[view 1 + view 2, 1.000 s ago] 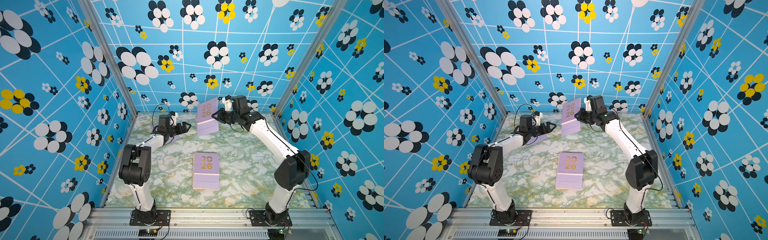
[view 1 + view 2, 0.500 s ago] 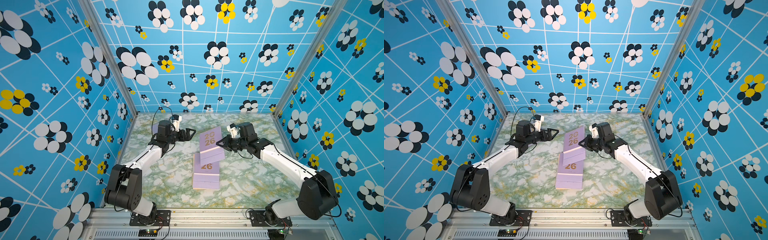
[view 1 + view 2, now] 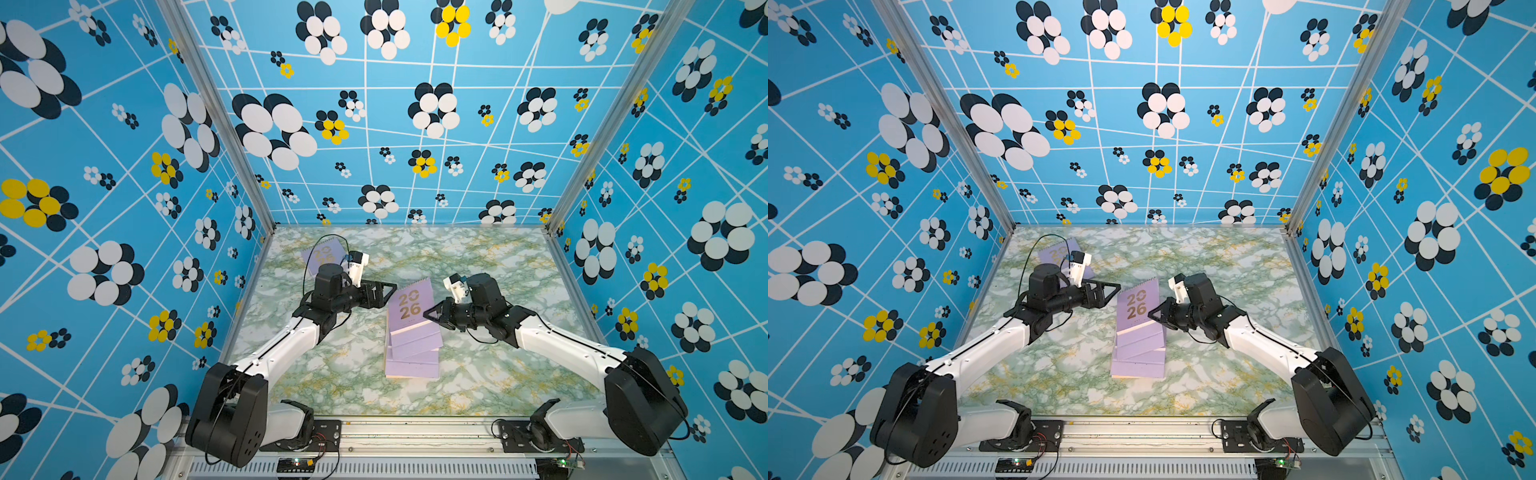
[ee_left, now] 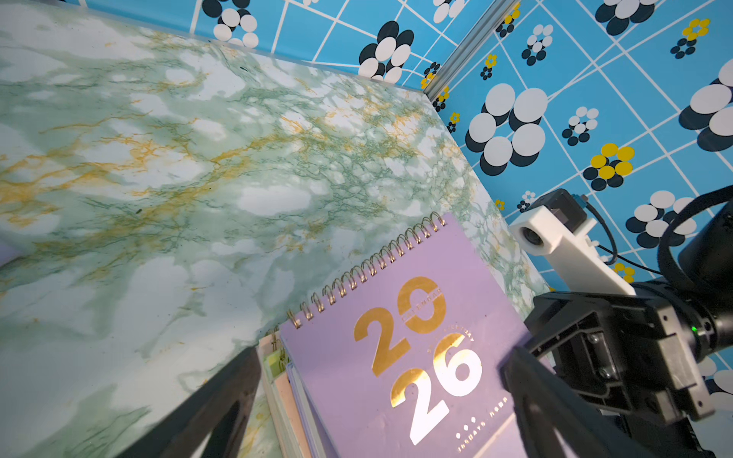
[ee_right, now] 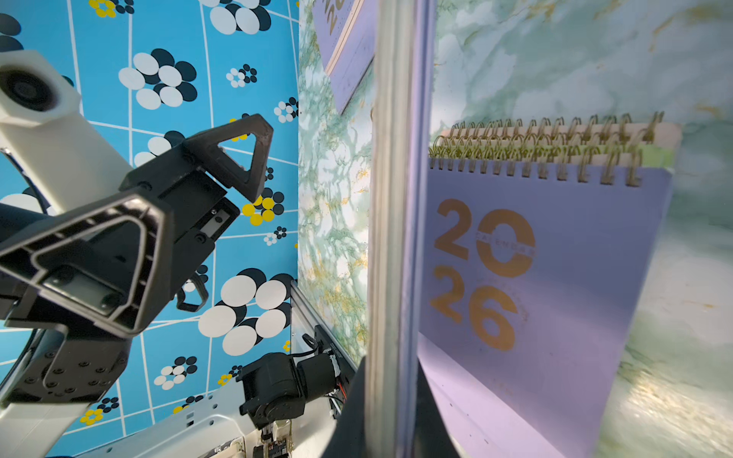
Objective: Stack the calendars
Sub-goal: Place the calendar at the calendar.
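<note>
A lilac calendar [image 3: 409, 307] [image 3: 1136, 305] with a gold "2026" cover hangs tilted over the stack of calendars [image 3: 411, 365] [image 3: 1138, 365] at mid-table. My right gripper [image 3: 430, 316] [image 3: 1154, 316] is shut on its right edge. In the right wrist view this calendar [image 5: 392, 238] stands edge-on between the jaws, with the stack's lilac top cover [image 5: 535, 277] behind it. My left gripper [image 3: 380, 293] [image 3: 1108, 293] is open and empty, just left of the held calendar [image 4: 416, 349]. Peach and yellow edges of the stack [image 4: 277, 380] show beneath it.
Another lilac calendar [image 3: 322, 257] [image 3: 1054, 253] lies flat at the back left, partly hidden by my left arm. Blue flower-patterned walls [image 3: 415, 124] close the marble table [image 3: 478, 257] on three sides. A metal rail [image 3: 415, 428] with both arm bases runs along the front.
My right arm has carried the lilac calendar from high at the back down over the stack. My left arm has swung forward beside it, jaws open.
</note>
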Motion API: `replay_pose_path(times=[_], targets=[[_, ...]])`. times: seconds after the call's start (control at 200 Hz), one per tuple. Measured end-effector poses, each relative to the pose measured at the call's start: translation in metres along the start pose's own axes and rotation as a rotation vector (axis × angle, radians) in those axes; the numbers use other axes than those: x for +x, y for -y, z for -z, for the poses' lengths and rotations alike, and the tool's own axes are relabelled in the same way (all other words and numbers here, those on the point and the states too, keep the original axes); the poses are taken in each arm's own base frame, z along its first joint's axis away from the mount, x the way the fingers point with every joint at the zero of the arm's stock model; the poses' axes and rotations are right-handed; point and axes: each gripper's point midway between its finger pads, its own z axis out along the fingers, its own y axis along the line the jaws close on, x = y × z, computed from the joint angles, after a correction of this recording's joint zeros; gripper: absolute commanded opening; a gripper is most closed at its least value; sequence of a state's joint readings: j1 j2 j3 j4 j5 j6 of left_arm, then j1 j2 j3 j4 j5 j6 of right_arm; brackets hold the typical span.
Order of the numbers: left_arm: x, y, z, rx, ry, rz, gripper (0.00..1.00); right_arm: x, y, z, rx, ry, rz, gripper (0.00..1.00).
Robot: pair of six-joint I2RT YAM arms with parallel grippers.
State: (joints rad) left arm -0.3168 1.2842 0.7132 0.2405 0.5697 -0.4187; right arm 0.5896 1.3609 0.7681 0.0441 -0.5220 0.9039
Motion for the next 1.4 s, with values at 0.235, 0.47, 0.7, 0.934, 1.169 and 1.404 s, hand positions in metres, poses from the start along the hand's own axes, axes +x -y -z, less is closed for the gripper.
replay_pose_path(times=[0.235,0.47,0.7,0.934,1.169,1.404], targets=[[0.005,0.002,0.005,0.005,0.005,0.006,0.99,0.004,0.003,0.001,-0.033,0.066,-0.013,0.00],[0.012,0.002,0.005,0.009,-0.002,0.011,0.99,0.010,0.010,0.000,-0.031,0.081,-0.030,0.00],[0.012,0.006,0.005,0.018,0.001,0.004,0.99,0.010,0.010,-0.002,-0.058,0.094,-0.048,0.00],[0.015,0.005,0.006,0.020,-0.003,0.008,0.99,0.011,0.012,-0.003,-0.070,0.101,-0.050,0.00],[0.015,0.005,0.006,0.020,-0.003,0.009,0.99,0.015,0.017,-0.004,-0.064,0.096,-0.053,0.00],[0.017,0.004,0.006,0.018,-0.006,0.011,1.00,0.025,0.022,-0.007,-0.057,0.075,-0.059,0.00]])
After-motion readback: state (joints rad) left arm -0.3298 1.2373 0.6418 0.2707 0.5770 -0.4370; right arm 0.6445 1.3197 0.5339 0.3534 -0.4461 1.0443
